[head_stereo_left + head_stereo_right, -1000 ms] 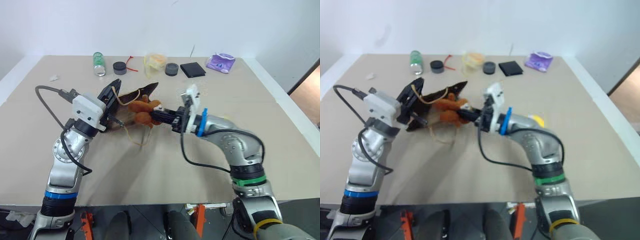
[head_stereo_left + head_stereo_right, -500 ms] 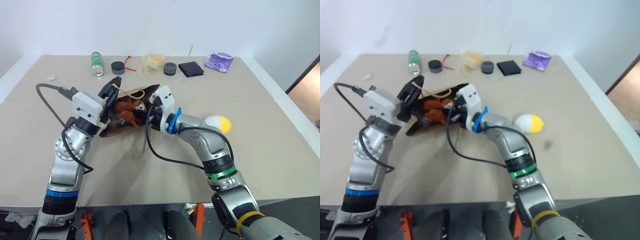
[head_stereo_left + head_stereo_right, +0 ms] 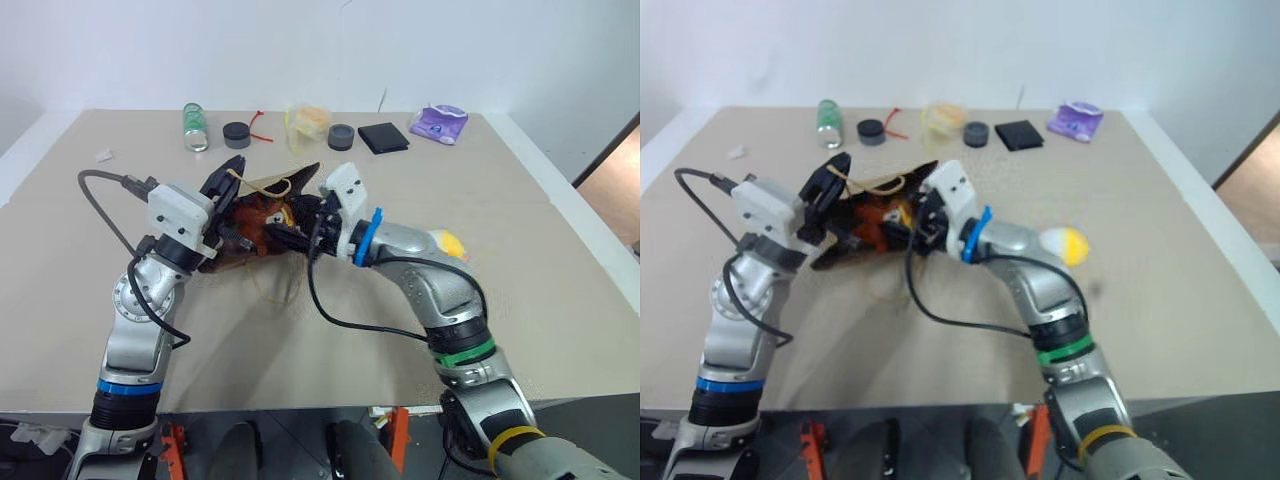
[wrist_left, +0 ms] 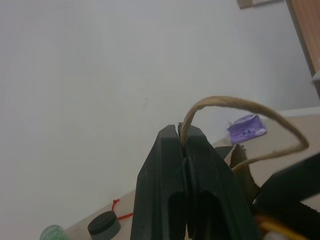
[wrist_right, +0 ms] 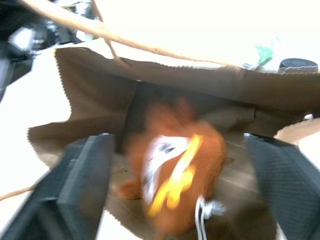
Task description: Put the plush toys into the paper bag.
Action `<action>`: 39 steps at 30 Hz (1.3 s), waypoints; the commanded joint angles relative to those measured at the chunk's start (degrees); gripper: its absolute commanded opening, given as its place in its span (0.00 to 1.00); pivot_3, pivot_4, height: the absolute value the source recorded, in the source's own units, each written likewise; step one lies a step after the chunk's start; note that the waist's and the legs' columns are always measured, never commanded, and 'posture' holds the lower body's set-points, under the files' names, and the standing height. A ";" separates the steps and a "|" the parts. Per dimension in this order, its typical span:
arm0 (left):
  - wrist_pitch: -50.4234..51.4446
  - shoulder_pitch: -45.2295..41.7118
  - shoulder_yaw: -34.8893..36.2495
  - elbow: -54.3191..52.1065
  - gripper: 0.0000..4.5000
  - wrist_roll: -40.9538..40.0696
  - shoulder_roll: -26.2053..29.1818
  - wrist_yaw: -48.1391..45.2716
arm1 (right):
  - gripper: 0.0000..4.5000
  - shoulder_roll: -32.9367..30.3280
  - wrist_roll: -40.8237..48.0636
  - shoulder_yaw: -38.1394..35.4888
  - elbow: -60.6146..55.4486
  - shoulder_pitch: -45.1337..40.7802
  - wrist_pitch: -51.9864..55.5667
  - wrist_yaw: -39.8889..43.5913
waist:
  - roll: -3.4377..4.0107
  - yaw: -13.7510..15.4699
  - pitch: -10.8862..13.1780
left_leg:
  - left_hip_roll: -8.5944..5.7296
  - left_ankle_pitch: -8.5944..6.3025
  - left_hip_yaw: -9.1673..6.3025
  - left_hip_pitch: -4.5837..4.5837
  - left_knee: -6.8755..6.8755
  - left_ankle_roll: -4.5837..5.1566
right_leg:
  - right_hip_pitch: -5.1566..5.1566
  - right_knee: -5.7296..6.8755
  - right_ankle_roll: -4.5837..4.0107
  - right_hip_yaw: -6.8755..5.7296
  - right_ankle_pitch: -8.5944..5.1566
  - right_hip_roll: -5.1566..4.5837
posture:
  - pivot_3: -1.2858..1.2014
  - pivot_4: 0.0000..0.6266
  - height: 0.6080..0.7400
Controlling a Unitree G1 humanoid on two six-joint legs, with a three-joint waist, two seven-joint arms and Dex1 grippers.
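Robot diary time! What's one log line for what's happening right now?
left gripper: shut on bag handle | right gripper: open at paper bag mouth | brown monkey toy: inside bag | egg toy: on table

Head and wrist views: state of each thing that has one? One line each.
paper bag: lying on its side, mouth held open
brown plush toy: inside the bag's mouth, released
white-and-yellow plush toy: on the table, outside the bag
left tool: shut on the bag's cord handle
right tool: open, at the bag's mouth
green bottle: standing upright
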 commanded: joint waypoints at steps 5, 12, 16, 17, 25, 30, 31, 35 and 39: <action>0.33 -1.34 0.98 -1.85 0.00 -0.78 0.02 0.57 | 0.98 -8.75 5.62 -10.13 -2.14 1.84 1.33 4.10 | 0.00 -0.02 0.00 | 0.00 0.00 0.03 0.02 0.01 0.00 | 0.00 0.00 0.00 0.02 0.01 0.00 | 0.52 0.24 1.00; 0.63 -1.78 0.95 -1.68 0.00 -0.83 -0.10 0.67 | 0.98 -19.42 -6.97 -9.58 15.73 2.23 -5.01 0.00 | 0.00 -0.05 0.00 | -0.05 0.00 0.09 0.02 0.04 0.01 | -0.01 -0.01 -0.02 0.05 0.03 -0.04 | 0.52 0.24 1.00; 0.83 -1.49 1.01 -2.01 0.00 -0.97 -0.11 0.66 | 0.98 -23.23 -9.85 -8.78 20.25 3.00 -4.56 1.43 | 0.01 -0.04 0.01 | -0.06 0.00 0.12 0.01 0.01 0.01 | -0.05 -0.01 0.01 0.12 0.00 -0.03 | 0.52 0.24 1.00; 0.87 -1.60 1.05 -1.85 0.00 -0.99 -0.12 0.66 | 0.98 -24.12 -10.29 -8.55 21.01 3.12 -3.41 1.84 | 0.01 -0.05 0.01 | -0.06 0.00 0.13 0.01 0.00 0.01 | -0.05 -0.01 0.03 0.14 -0.01 -0.02 | 0.52 0.24 1.00; 0.94 -1.79 1.07 -1.43 0.00 -1.06 -0.14 0.65 | 0.63 -27.63 -13.46 -5.48 20.21 5.57 1.32 4.59 | 0.01 -0.05 0.00 | -0.08 0.00 0.15 0.04 0.05 0.01 | -0.01 -0.01 0.10 0.20 0.02 -0.02 | 0.52 0.24 1.00; 0.81 -2.13 1.00 -0.99 0.00 -1.12 -0.14 0.72 | 0.09 -27.15 -12.44 -7.63 18.65 5.60 0.68 4.59 | 0.00 0.00 0.00 | -0.13 0.00 0.13 0.05 0.14 0.00 | 0.08 -0.01 0.13 0.20 0.04 -0.04 | 0.52 0.24 1.00; 0.80 -2.18 1.00 -0.91 0.00 -1.16 -0.14 0.73 | 0.04 -25.90 -10.55 -9.42 17.42 5.24 -0.59 4.77 | 0.00 -0.01 0.00 | -0.15 0.01 0.13 0.05 0.14 0.00 | 0.07 -0.01 0.13 0.21 0.04 -0.06 | 0.52 0.24 1.00; 0.70 -2.47 0.96 -0.43 0.00 -1.25 -0.13 0.71 | 0.04 -19.77 1.91 -14.47 5.20 4.59 3.26 8.44 | 0.04 -0.41 0.02 | -0.14 0.01 0.14 0.05 0.09 0.01 | -0.03 0.00 0.16 0.30 0.06 0.01 | 0.52 0.24 1.00; 0.60 -3.02 0.86 0.15 0.00 -1.18 -0.27 0.80 | 0.04 -11.79 7.53 -12.14 -2.96 4.31 8.32 5.55 | 0.04 -0.29 0.01 | 0.02 0.00 -0.03 0.06 0.04 0.01 | -0.02 0.06 0.16 0.32 0.09 0.29 | 0.52 0.24 1.00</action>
